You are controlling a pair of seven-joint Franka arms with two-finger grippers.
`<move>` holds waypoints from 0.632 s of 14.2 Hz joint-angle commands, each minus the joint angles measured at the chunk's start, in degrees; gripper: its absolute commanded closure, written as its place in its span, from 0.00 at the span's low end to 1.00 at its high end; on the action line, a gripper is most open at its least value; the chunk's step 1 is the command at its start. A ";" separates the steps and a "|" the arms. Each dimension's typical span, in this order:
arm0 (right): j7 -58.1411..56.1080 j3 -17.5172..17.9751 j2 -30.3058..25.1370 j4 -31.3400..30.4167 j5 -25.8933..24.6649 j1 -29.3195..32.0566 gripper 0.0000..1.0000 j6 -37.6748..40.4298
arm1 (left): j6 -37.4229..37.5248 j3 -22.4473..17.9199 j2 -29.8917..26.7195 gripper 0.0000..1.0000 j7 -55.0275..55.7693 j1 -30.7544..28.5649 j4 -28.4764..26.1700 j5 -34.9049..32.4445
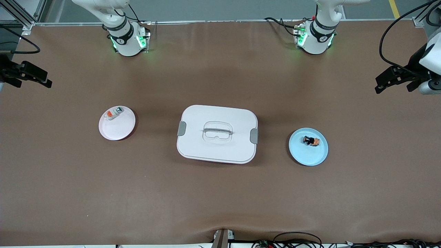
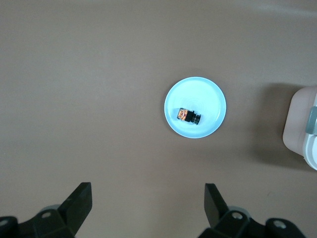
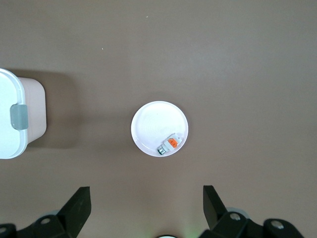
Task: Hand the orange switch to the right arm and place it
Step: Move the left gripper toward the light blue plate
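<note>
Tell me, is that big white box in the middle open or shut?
Shut: the white box's lid lies flat on top, grey latches at both ends.

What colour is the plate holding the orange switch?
Light blue. The plate under the orange switch shows best in the left wrist view.

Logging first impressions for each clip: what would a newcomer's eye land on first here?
Likely the big white lidded box at the table's middle, flanked by two small plates. The blue plate toward the left arm's end carries the orange switch; the white plate toward the right arm's end holds a whitish block with an orange label. The left tool and right tool hang open, high above those plates.
</note>
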State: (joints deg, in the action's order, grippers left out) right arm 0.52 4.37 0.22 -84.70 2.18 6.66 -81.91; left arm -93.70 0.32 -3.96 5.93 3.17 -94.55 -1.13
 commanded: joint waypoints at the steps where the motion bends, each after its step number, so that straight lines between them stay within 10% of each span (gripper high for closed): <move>1: -0.69 1.25 -0.66 1.28 0.02 0.99 0.00 0.44 | 1.42 -0.32 0.71 0.00 -1.18 -0.01 1.57 0.95; 9: 0.01 1.61 -0.75 1.30 -0.50 -2.88 0.00 2.99 | 3.42 -0.32 0.62 0.00 -1.09 -0.18 1.13 0.95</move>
State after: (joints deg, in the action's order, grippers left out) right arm 0.39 6.14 0.12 -83.58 2.15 3.88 -79.50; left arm -92.94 0.31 -3.90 5.93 3.15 -94.56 -1.12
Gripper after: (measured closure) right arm 0.000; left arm 0.000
